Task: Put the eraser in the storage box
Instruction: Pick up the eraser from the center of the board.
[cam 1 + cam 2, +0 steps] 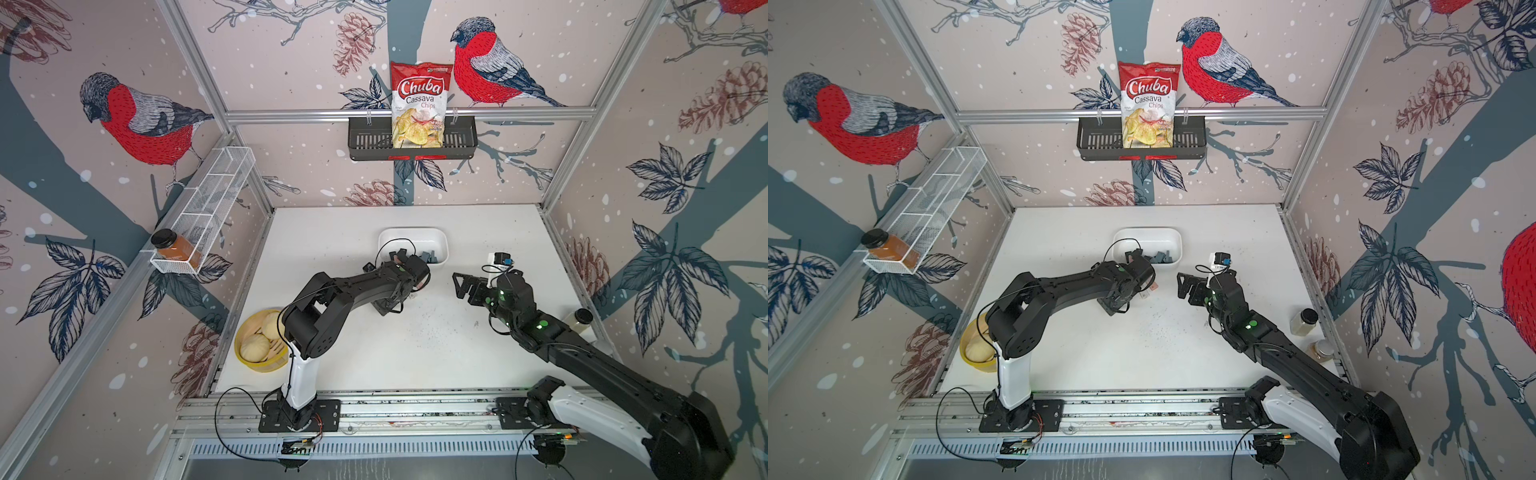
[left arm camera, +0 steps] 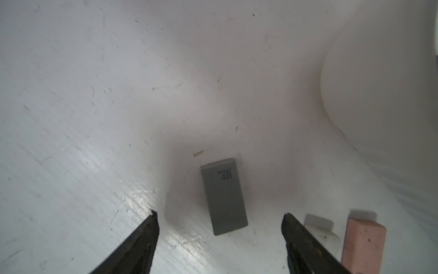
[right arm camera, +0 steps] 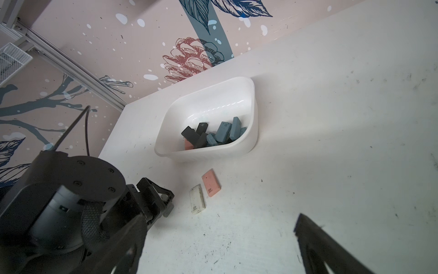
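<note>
Eraser (image 2: 224, 197): grey, flat on the table (image 2: 71, 118), outside the storage box (image 3: 253, 106) and near its wall.
Left gripper (image 2: 218, 214): your nearer tool; it hangs right over the eraser with fingers spread, touching nothing.
Axis: the eraser's length runs nearly along your fingers, a little skewed, so the jaws would close across its narrow width.
Neighbours: white eraser (image 2: 318, 224) and pink eraser (image 2: 362, 242) lie just outside one finger; mind them as you descend.
Right gripper (image 1: 459, 286): spread wide, empty, well apart from the eraser; leave it.
</note>
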`<state>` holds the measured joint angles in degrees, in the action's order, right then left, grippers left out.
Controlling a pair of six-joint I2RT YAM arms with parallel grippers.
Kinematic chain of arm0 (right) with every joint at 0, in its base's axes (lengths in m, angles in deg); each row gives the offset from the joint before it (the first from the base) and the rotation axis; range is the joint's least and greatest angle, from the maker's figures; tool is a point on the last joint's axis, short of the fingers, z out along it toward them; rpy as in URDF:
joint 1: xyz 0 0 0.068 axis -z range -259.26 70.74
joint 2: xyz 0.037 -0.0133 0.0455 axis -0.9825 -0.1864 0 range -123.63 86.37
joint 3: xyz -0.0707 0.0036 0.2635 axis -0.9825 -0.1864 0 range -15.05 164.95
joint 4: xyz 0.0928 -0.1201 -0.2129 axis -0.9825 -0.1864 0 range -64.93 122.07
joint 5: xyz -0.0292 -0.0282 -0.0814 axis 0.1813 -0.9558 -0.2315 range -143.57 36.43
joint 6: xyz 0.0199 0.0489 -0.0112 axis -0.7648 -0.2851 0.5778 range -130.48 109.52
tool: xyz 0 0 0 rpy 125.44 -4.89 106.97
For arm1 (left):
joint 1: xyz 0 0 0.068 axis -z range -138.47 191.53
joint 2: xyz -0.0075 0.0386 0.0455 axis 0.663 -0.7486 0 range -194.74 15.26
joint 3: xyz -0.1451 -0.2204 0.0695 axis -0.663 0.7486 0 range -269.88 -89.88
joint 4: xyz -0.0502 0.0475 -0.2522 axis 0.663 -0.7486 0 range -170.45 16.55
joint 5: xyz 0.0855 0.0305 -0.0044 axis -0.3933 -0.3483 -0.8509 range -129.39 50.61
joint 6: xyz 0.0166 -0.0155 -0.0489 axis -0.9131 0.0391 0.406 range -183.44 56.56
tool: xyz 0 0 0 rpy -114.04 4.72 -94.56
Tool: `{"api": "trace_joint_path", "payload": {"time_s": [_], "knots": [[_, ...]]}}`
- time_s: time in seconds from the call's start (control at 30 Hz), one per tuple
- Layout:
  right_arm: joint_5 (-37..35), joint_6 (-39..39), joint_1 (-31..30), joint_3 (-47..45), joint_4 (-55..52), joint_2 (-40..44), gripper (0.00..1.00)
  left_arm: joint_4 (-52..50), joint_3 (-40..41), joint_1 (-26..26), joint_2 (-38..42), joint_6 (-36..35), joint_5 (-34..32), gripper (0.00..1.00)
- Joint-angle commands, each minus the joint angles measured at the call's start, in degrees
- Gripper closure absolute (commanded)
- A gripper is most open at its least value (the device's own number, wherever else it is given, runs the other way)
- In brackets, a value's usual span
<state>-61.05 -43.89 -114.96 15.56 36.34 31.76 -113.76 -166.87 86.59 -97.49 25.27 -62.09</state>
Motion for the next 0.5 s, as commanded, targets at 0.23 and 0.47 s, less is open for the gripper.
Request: {"api": "trace_joint_path", "payload": {"time_s": [0.23, 0.47], "knots": [[0.54, -0.17, -0.16, -0.31, 1.97, 0.43, 0.0, -3.48, -1.04, -1.02, -1.39, 1.92, -1.4, 0.25], [0.24, -0.11, -0.21, -0.4, 1.97, 0.3, 0.0, -3.52, -1.56, -1.45, -2.57, 1.56, -1.31, 0.27]]}}
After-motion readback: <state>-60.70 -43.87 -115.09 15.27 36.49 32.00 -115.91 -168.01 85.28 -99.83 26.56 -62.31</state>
